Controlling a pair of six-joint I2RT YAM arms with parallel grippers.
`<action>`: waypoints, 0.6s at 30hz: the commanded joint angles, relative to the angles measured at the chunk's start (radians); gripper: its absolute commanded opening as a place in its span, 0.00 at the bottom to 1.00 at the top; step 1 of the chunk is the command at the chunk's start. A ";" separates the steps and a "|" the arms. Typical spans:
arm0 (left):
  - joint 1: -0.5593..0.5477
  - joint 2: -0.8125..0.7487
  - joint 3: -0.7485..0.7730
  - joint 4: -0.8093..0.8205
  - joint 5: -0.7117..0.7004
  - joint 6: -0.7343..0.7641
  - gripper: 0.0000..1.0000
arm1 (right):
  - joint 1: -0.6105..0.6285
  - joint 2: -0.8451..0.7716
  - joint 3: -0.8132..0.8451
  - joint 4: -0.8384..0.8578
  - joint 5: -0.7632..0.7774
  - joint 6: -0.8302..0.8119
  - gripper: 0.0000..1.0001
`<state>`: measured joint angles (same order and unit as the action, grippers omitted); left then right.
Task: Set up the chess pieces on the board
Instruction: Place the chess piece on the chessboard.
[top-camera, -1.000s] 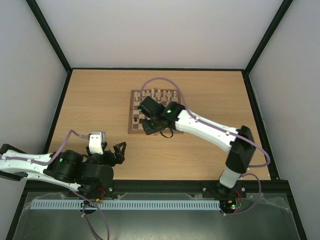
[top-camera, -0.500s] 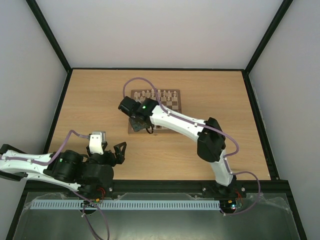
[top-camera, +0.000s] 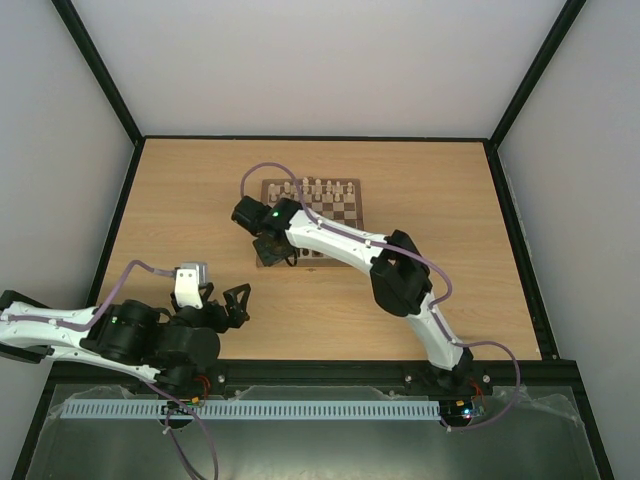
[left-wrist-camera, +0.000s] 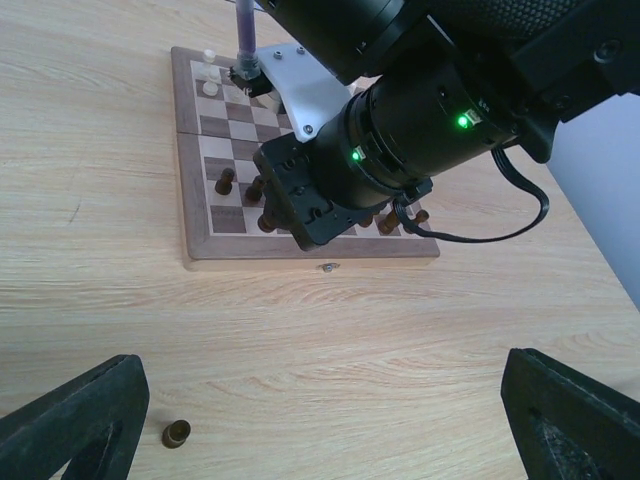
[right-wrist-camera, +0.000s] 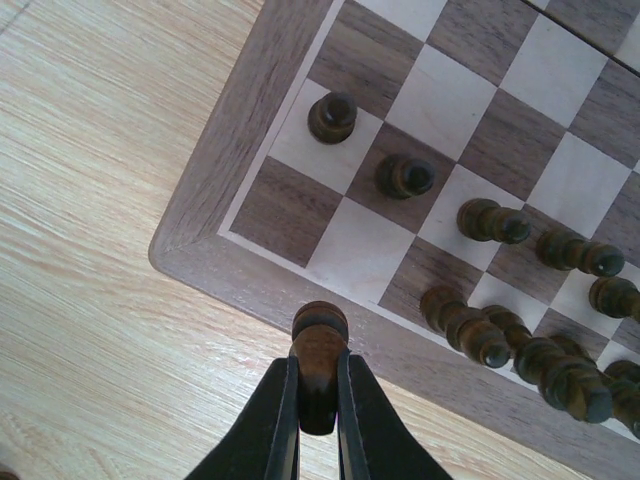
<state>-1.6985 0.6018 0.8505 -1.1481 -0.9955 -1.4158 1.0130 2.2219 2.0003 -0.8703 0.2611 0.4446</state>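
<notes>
Right gripper (right-wrist-camera: 318, 388) has swung over to the board's (right-wrist-camera: 205, 200) near-left corner, clamped on a dark chess piece (right-wrist-camera: 319, 340) above the border. Corner squares free, so placement likely next. Left gripper (left-wrist-camera: 325, 400) gapes, idle.

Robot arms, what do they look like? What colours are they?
Both the left arm and right arm have white links, chunky black joints and black jaws. A lilac cable loops along each, and small green lights glow on the joints.
</notes>
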 joint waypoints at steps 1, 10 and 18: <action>0.007 -0.002 -0.007 0.012 -0.023 0.018 0.99 | -0.021 0.014 0.014 -0.035 -0.029 -0.015 0.04; 0.007 -0.007 -0.008 0.018 -0.026 0.029 1.00 | -0.046 0.039 0.008 -0.026 -0.048 -0.025 0.04; 0.006 -0.005 -0.004 0.018 -0.028 0.033 1.00 | -0.056 0.051 -0.003 -0.007 -0.070 -0.036 0.05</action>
<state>-1.6985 0.6014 0.8505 -1.1332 -0.9955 -1.3941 0.9657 2.2566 1.9999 -0.8604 0.2089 0.4255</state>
